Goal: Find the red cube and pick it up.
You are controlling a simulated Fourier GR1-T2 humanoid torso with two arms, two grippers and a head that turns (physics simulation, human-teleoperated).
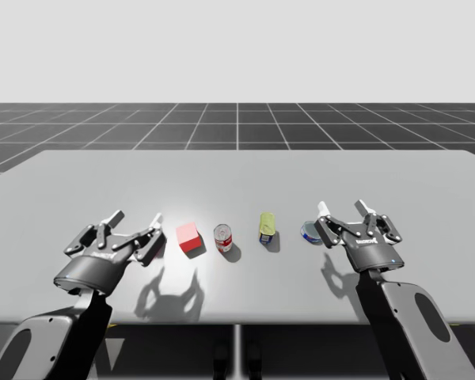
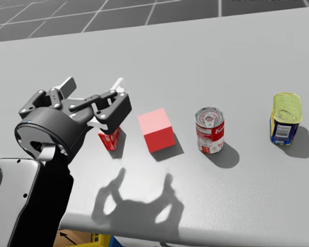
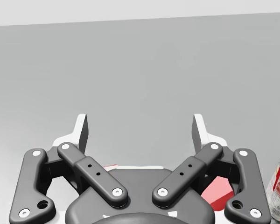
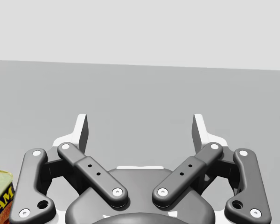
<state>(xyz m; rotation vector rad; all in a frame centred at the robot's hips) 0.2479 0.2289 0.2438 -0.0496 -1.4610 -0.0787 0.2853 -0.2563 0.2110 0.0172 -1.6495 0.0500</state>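
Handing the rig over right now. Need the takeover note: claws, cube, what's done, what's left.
Left claw: open, empty, beside the cube, not around it.
Right claw: open, empty, by the blue tin.
Cube: on the table, between the left claw and the red can.
Small red thing under the left claw, partly hidden; it is not the cube.
Done: nothing yet; the cube is not gripped.
Left: probably shift the left claw over the cube, shut on it, lift.

My left jaws half hide the small red thing (image 3: 217, 194).
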